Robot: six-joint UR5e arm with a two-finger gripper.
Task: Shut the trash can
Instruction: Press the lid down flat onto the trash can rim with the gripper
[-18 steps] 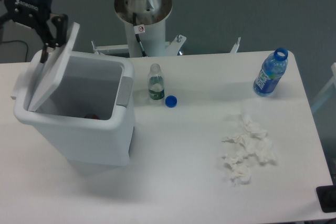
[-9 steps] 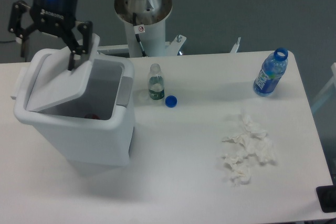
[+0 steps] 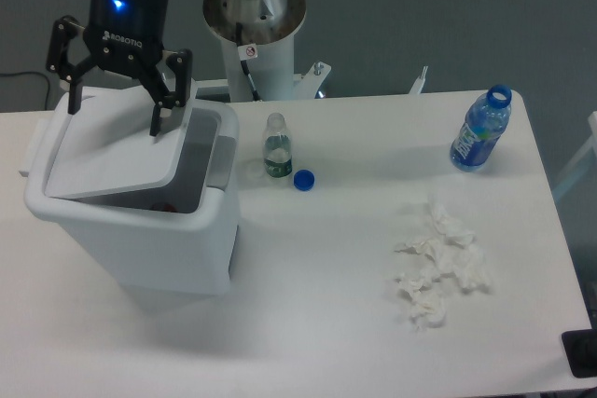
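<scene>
The trash can (image 3: 140,235) is a large white bin at the left of the table, with a grey latch tab (image 3: 221,161) on its right rim. Its flat white lid (image 3: 117,157) lies tilted low over the opening, leaving a dark gap on the right side. My gripper (image 3: 117,118) hangs open just above the lid's far edge, fingers spread wide. The right fingertip (image 3: 157,128) presses on or near the lid; I cannot tell if it touches. Something red shows faintly inside the bin.
A small clear bottle (image 3: 276,146) stands uncapped beside the bin, its blue cap (image 3: 303,179) next to it. A blue water bottle (image 3: 480,130) stands at the far right. Crumpled white tissues (image 3: 437,266) lie at the right front. The robot base (image 3: 254,20) rises behind.
The gripper has moved right across the bin top, and the lid has swung down from nearly upright to almost flat over the opening.
</scene>
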